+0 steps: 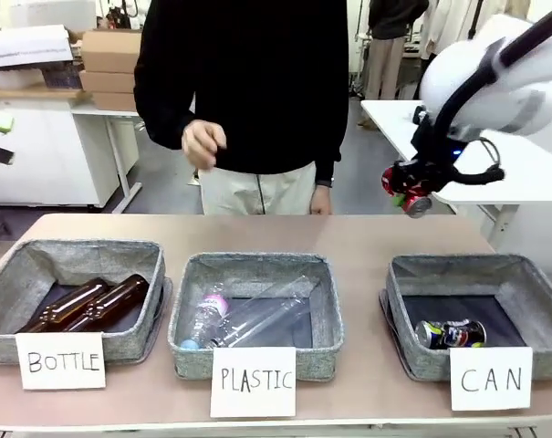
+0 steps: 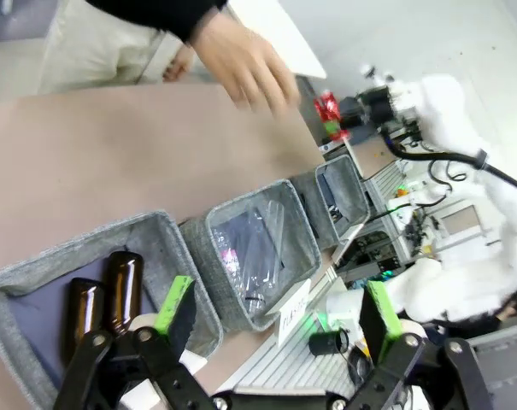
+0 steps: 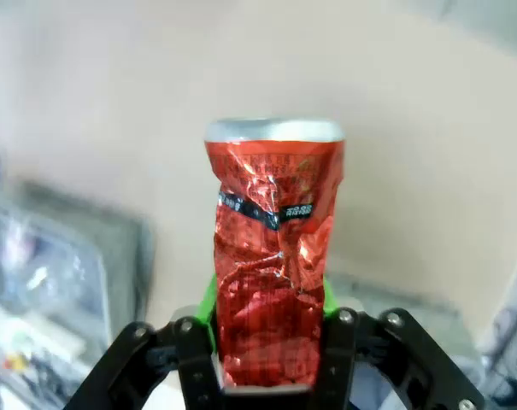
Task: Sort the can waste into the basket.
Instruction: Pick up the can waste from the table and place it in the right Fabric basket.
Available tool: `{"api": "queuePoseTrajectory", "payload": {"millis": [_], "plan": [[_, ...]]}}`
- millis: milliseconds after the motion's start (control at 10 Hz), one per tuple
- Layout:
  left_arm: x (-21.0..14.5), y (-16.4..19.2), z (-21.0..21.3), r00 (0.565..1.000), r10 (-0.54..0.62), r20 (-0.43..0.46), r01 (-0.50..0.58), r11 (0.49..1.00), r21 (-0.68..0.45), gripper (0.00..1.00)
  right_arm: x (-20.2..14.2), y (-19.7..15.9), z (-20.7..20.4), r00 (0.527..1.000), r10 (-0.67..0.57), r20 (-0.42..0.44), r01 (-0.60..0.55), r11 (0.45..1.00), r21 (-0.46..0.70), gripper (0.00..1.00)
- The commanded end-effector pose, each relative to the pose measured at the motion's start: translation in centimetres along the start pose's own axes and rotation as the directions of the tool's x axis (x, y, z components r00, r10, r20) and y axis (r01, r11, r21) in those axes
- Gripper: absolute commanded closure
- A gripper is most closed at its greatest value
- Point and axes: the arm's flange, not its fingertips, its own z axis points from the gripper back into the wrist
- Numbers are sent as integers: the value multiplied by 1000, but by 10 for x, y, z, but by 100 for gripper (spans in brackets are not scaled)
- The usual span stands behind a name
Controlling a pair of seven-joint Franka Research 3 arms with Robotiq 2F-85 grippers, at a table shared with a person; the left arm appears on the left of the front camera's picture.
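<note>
Our right tool is clamped on the red can, which is crumpled and gripped at its lower end, with most of its length sticking out beyond the fingertips. We hold it in the air, above the far side of the counter and beyond the far rim of the CAN basket, which sits below and nearer to us than the tool. The mostly black can already lies on that basket's dark bottom.

We see a few risks from here. The grip sits low on a creased, shiny body, so the can could twist or slide between the pads during travel; a quick swing would cause that. If we let go too early, while the tool is beyond the far rim, the can lands on the counter or bounces off the fabric wall. Dropped from this height, it could also strike the can below and hop out.

The PLASTIC basket lies off to the tool's side, so drifting across would mis-sort it. The person's hand is raised well apart from the right tool, and we judge it no obstacle.

Our left tool hangs spread wide and empty above the BOTTLE basket.
</note>
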Motion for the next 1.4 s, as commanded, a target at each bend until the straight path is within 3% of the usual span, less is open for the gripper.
{"api": "queuePoseTrajectory", "payload": {"millis": [0, 300, 800, 900, 1000, 1300], "plan": [[0, -2, 2, 1000, 4, -7, -4, 1000, -3, 0, -69, -29, 11, 977, 120, -176, -104, 989, 101, 100], [0, -2, 2, 1000, 4, -7, -4, 1000, -3, 0, -109, -43, 0, 965, 174, -198, -148, 979, 140, 100], [0, -2, 2, 1000, 4, -7, -4, 1000, -3, 0, -102, -46, -2, 961, 187, -205, -159, 976, 146, 100], [0, -2, 2, 1000, 4, -7, -4, 1000, -3, 0, -103, -47, -3, 956, 203, -210, -171, 972, 164, 9], [0, -2, 2, 1000, 4, -7, -4, 1000, -3, 0, -103, -46, -2, 955, 210, -210, -177, 970, 164, 0], [0, -2, 2, 1000, 4, -7, -4, 1000, -3, 0, -101, -45, -4, 957, 195, -216, -160, 973, 167, 0]]}}
